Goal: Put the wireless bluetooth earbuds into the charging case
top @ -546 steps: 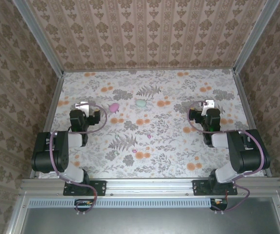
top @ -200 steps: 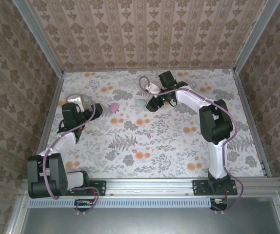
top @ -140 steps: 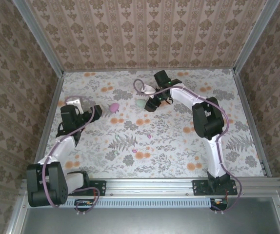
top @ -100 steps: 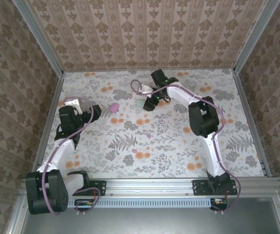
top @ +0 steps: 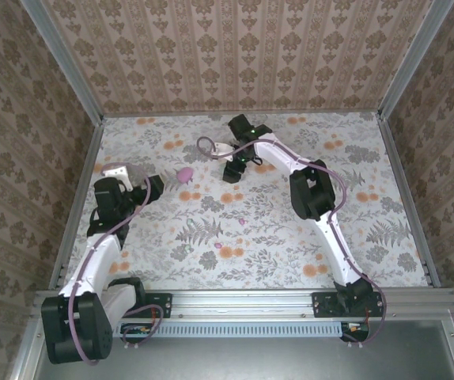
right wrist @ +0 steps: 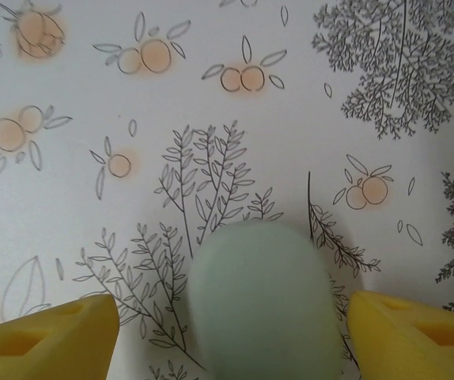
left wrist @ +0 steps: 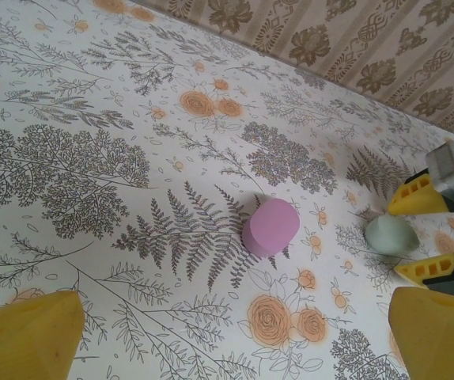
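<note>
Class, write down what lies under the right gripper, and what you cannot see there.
The mint oval case rests on the floral table between the open yellow fingers of the right gripper. Its inside and underside are hidden.

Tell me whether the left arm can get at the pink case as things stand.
Probably yes: the left claw is open and pointed at the pink case, which lies on the table just ahead, and nothing sits between them in the left wrist view.
</note>
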